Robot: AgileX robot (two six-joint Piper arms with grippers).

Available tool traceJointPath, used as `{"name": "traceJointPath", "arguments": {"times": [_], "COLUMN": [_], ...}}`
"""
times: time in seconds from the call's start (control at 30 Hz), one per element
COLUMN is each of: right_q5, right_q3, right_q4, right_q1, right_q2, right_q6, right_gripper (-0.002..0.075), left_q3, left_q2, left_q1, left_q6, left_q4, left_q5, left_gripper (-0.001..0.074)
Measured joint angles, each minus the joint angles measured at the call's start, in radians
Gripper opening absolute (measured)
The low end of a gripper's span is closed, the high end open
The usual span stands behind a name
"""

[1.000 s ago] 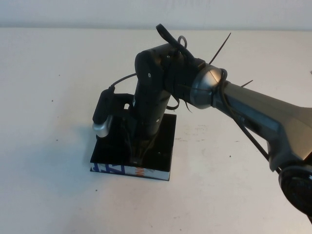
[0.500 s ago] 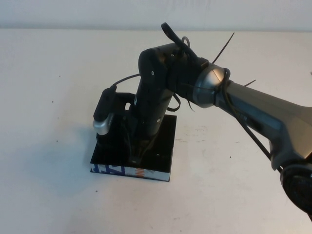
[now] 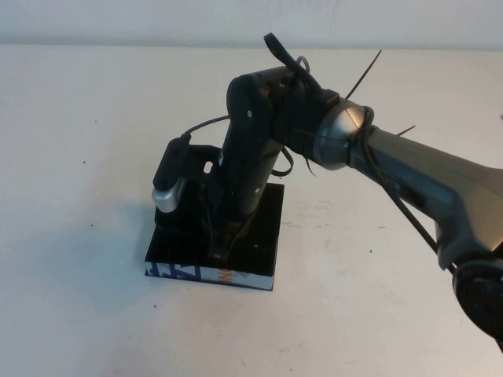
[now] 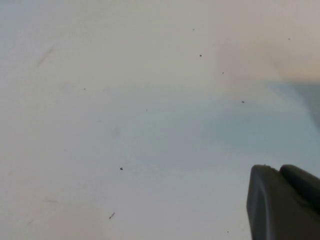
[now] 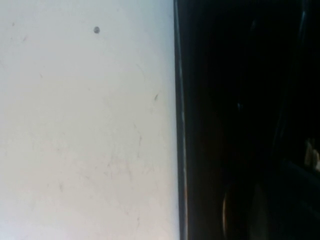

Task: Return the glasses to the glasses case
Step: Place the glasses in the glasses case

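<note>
The glasses case (image 3: 263,232) lies flat on the white table, black top up, its white side with blue and orange print (image 3: 189,272) facing me. My right gripper (image 3: 218,253) points straight down over the case's near middle part, its tip just at the black top, and looks shut with nothing in it. In the right wrist view the case (image 5: 225,100) fills one side as a dark mass beside bare table. The glasses are hidden or out of view. My left gripper (image 4: 280,172) shows only in the left wrist view, shut and empty over bare table.
The white table (image 3: 94,141) stretches all round the case. The right arm (image 3: 409,173) crosses from the lower right, with loose black cable ties (image 3: 361,71) sticking up from its wrist. A wall edge runs along the back.
My right arm has shifted slightly up and to the right, but the gripper tip is still at the case top. The case has not moved.
</note>
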Motion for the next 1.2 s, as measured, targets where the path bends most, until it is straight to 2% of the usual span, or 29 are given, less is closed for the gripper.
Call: {"name": "traceJointPath", "arguments": {"times": [0.3, 0.53, 0.73, 0.93, 1.03, 1.13, 1.2], "right_q5": [0.0, 0.0, 0.0, 0.004, 0.006, 0.008, 0.01], "right_q3": [0.0, 0.0, -0.002, -0.071, -0.089, -0.09, -0.09], "right_q4": [0.0, -0.011, -0.06, -0.078, -0.086, -0.103, -0.109], "right_q1": [0.0, -0.002, -0.002, -0.002, -0.002, -0.002, -0.002], "right_q2": [0.0, 0.0, -0.02, -0.037, -0.054, -0.086, -0.104], "right_q6": [0.0, 0.004, 0.004, 0.05, 0.129, 0.218, 0.257], "right_gripper": [0.0078, 0.029, 0.0333, 0.0309, 0.0224, 0.0087, 0.003], "left_q3": [0.0, 0.0, 0.0, 0.0, 0.0, 0.0, 0.0], "left_q2": [0.0, 0.0, 0.0, 0.0, 0.0, 0.0, 0.0], "left_q1": [0.0, 0.0, 0.0, 0.0, 0.0, 0.0, 0.0], "left_q6": [0.0, 0.0, 0.0, 0.0, 0.0, 0.0, 0.0], "left_q4": [0.0, 0.0, 0.0, 0.0, 0.0, 0.0, 0.0], "left_q5": [0.0, 0.0, 0.0, 0.0, 0.0, 0.0, 0.0], "left_gripper": [-0.0001, -0.0001, -0.0001, -0.0001, -0.0001, -0.0001, -0.0001]}}
